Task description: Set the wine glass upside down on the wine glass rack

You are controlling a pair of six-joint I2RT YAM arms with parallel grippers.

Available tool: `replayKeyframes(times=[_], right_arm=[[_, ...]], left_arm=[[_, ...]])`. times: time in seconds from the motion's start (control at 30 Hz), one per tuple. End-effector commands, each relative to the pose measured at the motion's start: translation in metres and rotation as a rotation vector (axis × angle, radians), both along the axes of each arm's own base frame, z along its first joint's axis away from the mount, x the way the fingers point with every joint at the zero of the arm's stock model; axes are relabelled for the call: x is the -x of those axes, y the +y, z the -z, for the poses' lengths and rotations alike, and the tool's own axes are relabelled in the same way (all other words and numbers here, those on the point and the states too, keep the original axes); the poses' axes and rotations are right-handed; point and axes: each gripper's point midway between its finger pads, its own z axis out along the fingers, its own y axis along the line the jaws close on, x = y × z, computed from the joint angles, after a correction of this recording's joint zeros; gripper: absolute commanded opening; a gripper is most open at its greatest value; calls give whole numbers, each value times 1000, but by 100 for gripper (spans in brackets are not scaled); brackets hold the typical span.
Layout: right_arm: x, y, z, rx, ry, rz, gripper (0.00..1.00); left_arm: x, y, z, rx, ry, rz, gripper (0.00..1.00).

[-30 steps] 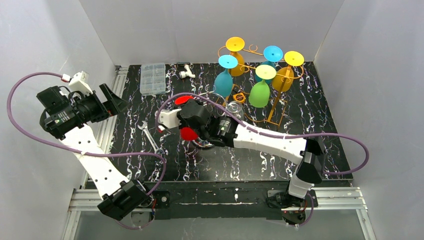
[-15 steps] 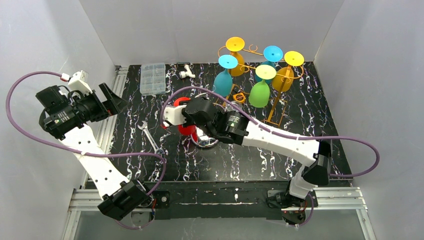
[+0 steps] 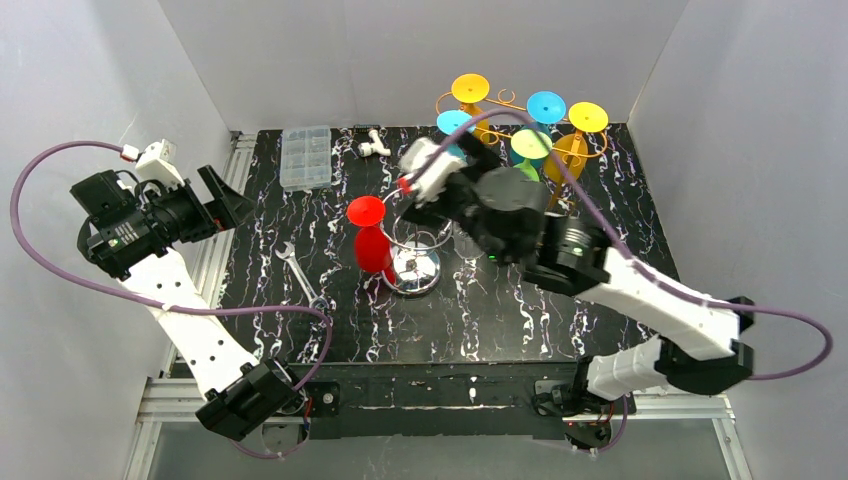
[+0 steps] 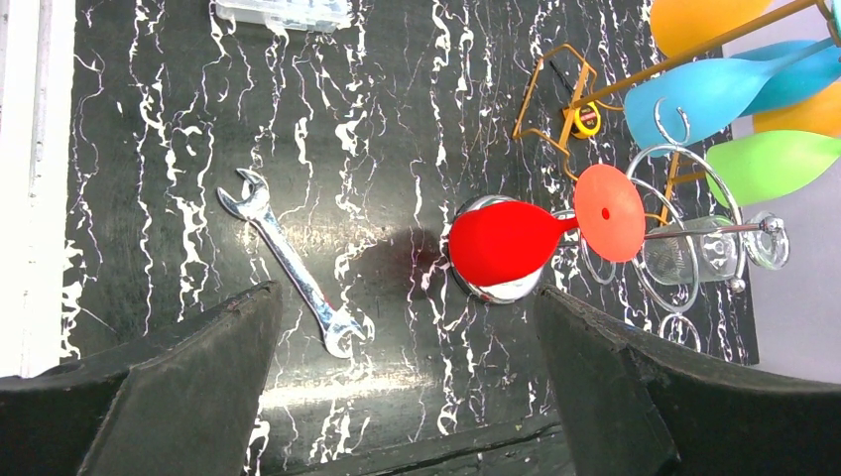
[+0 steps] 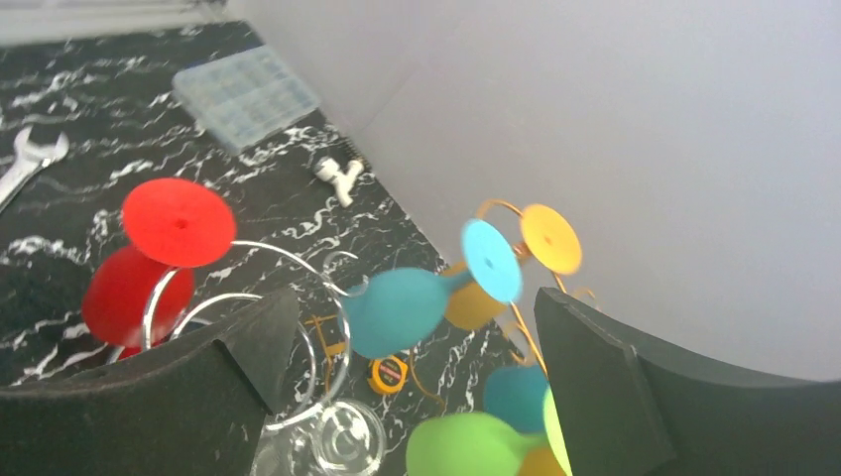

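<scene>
A red wine glass (image 3: 374, 250) hangs upside down on the chrome wire rack (image 3: 415, 272), its round foot on top and its bowl below. The left wrist view shows the glass (image 4: 501, 240) with its bowl over the rack's shiny base (image 4: 496, 293). My right gripper (image 3: 432, 178) is open and holds nothing, up behind and to the right of the rack. In its own view the red glass (image 5: 179, 220) rests in a rack ring (image 5: 288, 260) at the left, apart from the right gripper (image 5: 412, 327). My left gripper (image 3: 232, 200) is open at the far left, high above the table.
A clear glass (image 3: 468, 235) also hangs on the chrome rack. An orange rack (image 3: 545, 215) at the back right carries several coloured glasses. A wrench (image 3: 300, 275), a plastic parts box (image 3: 305, 157), a white pipe fitting (image 3: 373, 146) and a tape measure (image 5: 387, 373) lie on the table.
My right gripper has let go of the red glass, opened wide and pulled up and back to the right. The glass stays hanging on the rack. The left arm has not moved.
</scene>
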Motion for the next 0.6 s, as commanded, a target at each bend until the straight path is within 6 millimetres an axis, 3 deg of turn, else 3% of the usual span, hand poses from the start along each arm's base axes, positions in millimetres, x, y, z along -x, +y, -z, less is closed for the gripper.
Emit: replayKeyframes(times=[0.0,0.13,0.27,0.43,0.57], right_arm=[[-7,-75,-38,-296,28,202,98],[-24,-136,-22,-372,84,368,98],[-35,-181,20,-366,163,587,98],[-26,-230,83,-394,285,778,99],[-16,-261,120,-394,347,912,95]], left_arm=[[1,-4,1,18,-6,33,98],[-9,3,9,42,7,30,98],[-18,10,14,58,20,29,98],[-24,13,12,59,8,42,98],[-26,12,10,50,-20,59,98]])
